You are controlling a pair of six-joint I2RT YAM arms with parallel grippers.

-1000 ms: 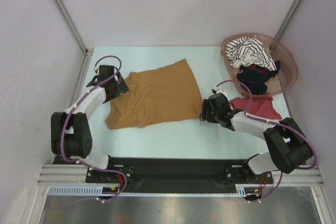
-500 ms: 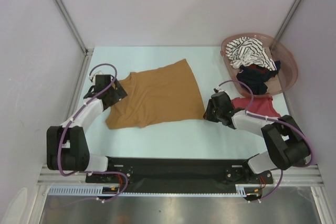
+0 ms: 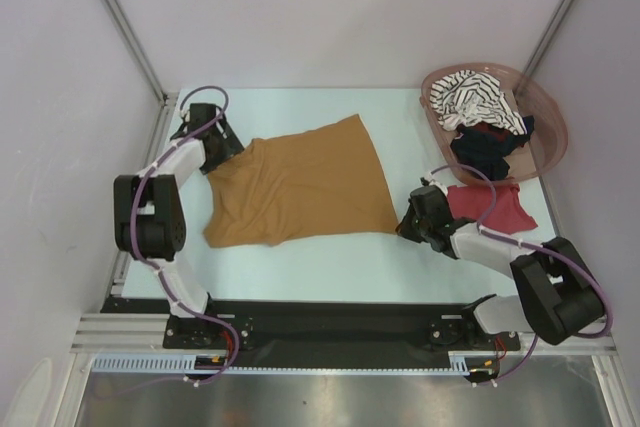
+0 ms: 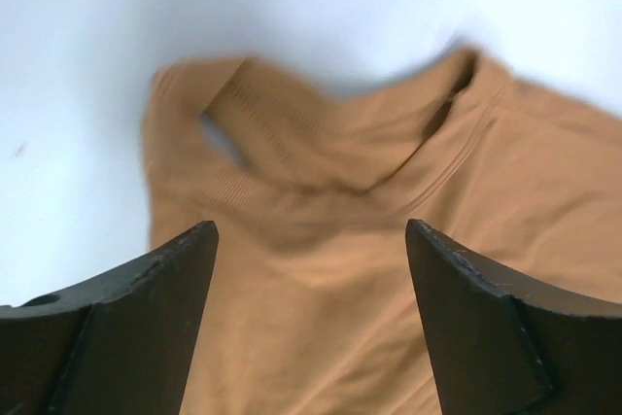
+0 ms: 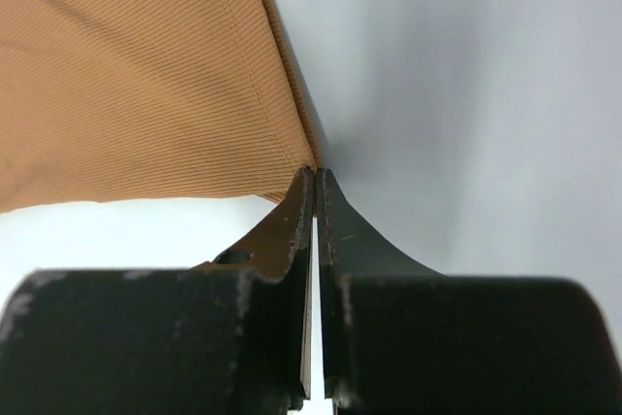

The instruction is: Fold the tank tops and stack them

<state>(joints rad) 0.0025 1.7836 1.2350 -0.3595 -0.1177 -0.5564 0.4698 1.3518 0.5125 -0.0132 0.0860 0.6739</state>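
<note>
Stretch is the news here. Over the last second your right gripper (image 3: 408, 225) has slid outward and toward the near edge, taking the hem corner of the mustard-brown tank top (image 3: 300, 182) with it. The lower edge now lies longer and straighter across the table (image 3: 330, 267). In the right wrist view the jaws are pressed together to a hairline slit, with that hem corner nipped at the very tips.

Your left gripper (image 3: 228, 145) has shifted a little toward the far side at the garment's neck end. In the left wrist view its jaws are spread wide with nothing between them, hanging over the neckline (image 4: 389, 157) and one strap loop. You cannot tell from these views whether the fingertips touch the cloth.

For the task, this reads as the spreading step nearly finished: the top lies flat in the middle of the table, held only at one corner. Before you fold, the left side likely needs a grip at the strap or shoulder, or the cloth will drag when you lift.

Everything else waits. The dark red top (image 3: 495, 205) lies on the table just beside the right arm, while the striped top (image 3: 475, 97) and the black top (image 3: 485, 147) sit in the basket (image 3: 555, 117). Only the dark red top is folded so far.
</note>
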